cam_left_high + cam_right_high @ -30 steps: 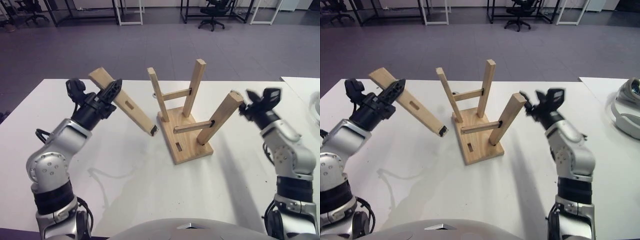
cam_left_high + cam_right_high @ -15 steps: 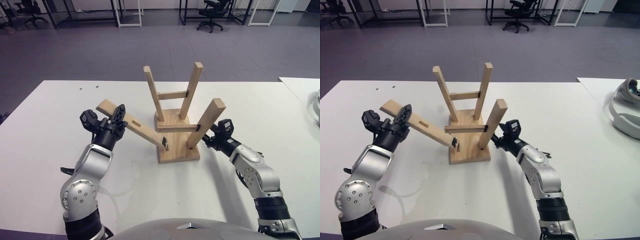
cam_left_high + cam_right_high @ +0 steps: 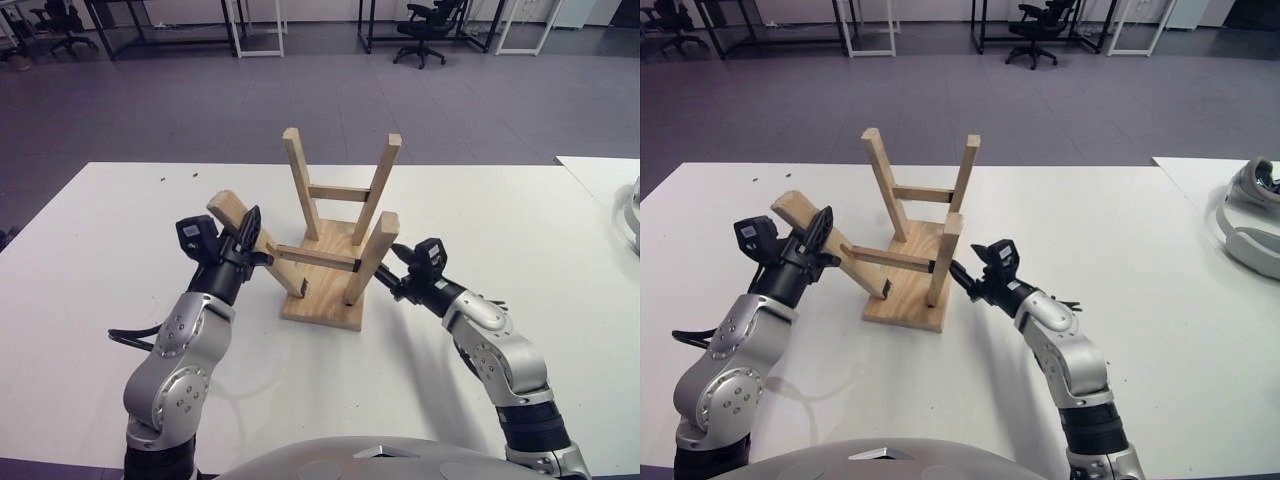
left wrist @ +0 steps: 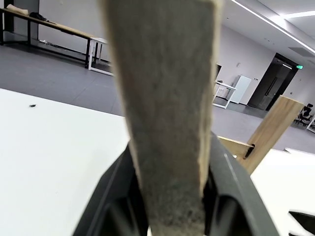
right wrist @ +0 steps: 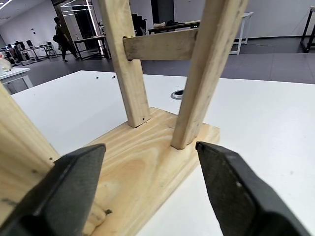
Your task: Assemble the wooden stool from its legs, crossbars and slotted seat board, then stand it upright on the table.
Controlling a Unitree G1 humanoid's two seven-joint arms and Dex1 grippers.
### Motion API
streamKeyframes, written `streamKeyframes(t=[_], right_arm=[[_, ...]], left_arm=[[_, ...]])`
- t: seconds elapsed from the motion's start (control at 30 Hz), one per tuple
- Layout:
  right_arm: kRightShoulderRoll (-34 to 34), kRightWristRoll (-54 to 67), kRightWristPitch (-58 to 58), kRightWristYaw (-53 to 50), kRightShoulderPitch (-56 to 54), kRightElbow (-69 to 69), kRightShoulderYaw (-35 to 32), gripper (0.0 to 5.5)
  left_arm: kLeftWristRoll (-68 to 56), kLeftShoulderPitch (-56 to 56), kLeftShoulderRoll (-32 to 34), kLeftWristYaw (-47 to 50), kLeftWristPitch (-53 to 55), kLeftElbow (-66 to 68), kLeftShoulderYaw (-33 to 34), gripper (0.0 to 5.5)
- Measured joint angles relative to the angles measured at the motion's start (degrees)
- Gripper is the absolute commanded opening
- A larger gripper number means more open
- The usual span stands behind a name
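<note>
Stool (image 3: 335, 240), part-assembled, stands inverted near the middle of the white tabletop (image 3: 120, 230), its slotted seat board (image 3: 322, 306) lying flat on the surface. Two far legs, one left (image 3: 300, 183) and one right (image 3: 377, 188), rise from the far part of the board, leaning slightly away from each other and joined about halfway up by a short upper crossbar (image 3: 338, 193). A near-right leg (image 3: 370, 258) stands in the near part of the board, tilted a little to the right. From it a lower crossbar (image 3: 315, 258) runs leftward to meet the fourth leg (image 3: 232, 212). This leg slants steeply, upper end to the left, lower end down at the board's near-left corner; whether it sits in its slot cannot be told.

Left gripper (image 3: 250, 236) grips the fourth leg on its upper half, and its dark fingers (image 4: 231, 196) press against both sides of the wood with no gap.

Right gripper (image 3: 392, 270) lies low on the right, just beside the base of the near-right leg. Its fingers (image 5: 236, 196) are partly open and hold nothing; contact with the leg cannot be judged.

At the far right, on a separate white table, rests a pale strap-like device (image 3: 1252, 215). Beyond the tabletop, an office chair (image 3: 425, 15) stands on the grey floor.
</note>
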Motion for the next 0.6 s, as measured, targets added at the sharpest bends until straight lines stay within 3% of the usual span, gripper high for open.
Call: streamKeyframes(t=[0.27,0.37,0.47,0.6], right_arm=[[0.22,6.5,0.62,-2.05,-0.8,-8.75,-8.67,3.44],[0.52,13.98,4.74,-7.82,-6.34,-17.83,-13.02,3.44],[1.8,19.36,10.79,-16.69,-20.44,-27.74,-11.27,3.44],[2.05,18.89,14.27,-20.55,-22.51,-28.67,-7.68,3.44]], left_arm=[[5.81,-0.26,0.1,-0.71,0.47,-0.02,-4.46,1.03],[7.98,-1.68,0.55,-0.5,1.58,0.3,-5.73,1.03],[11.27,-2.47,2.33,-0.96,6.21,2.37,-9.12,1.73],[11.17,-1.6,1.72,-2.97,6.24,1.56,-9.76,2.53]])
